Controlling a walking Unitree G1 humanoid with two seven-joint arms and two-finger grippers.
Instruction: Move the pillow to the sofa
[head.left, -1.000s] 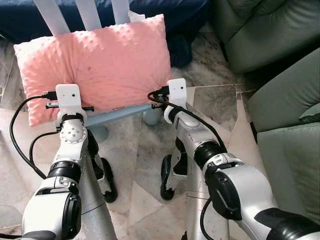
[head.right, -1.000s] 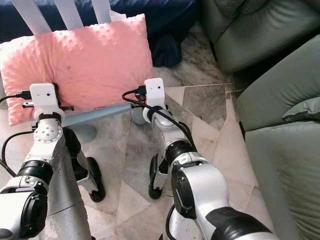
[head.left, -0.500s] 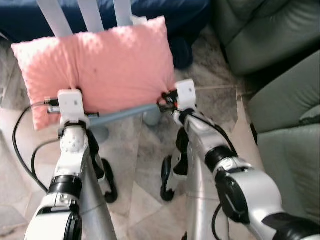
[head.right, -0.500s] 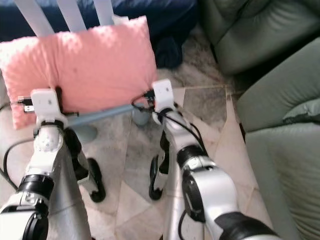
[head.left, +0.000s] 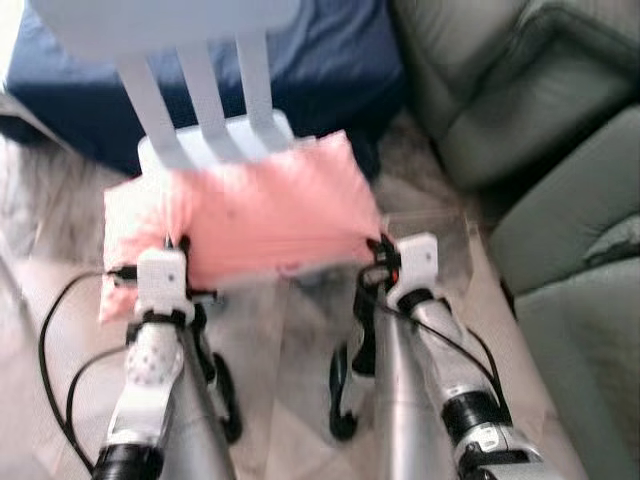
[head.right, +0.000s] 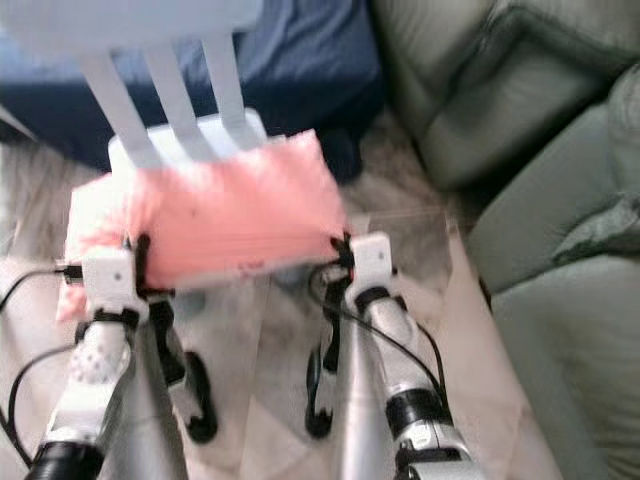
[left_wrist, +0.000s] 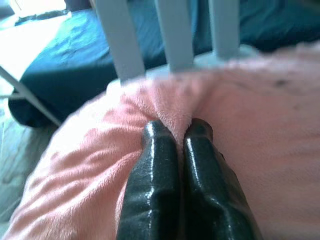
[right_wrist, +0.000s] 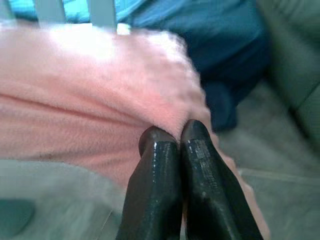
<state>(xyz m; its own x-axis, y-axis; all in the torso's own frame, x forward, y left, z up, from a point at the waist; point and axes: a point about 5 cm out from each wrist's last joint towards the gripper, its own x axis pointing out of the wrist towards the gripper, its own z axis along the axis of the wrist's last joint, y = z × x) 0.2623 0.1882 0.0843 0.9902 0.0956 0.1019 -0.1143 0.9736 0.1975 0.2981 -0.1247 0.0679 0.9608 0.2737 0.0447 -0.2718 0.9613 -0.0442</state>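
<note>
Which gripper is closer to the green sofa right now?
Right. The right gripper pinches the pink pillow's edge on the green sofa side; the left gripper grips its far edge.

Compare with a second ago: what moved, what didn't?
The pillow has come up off the chair seat, carried between the left claw and the right claw. The camera also tilted, so the whole view shifted. Both claws stay pinched shut on the pillow's ends; the chair and the sofa stand as before.
</note>
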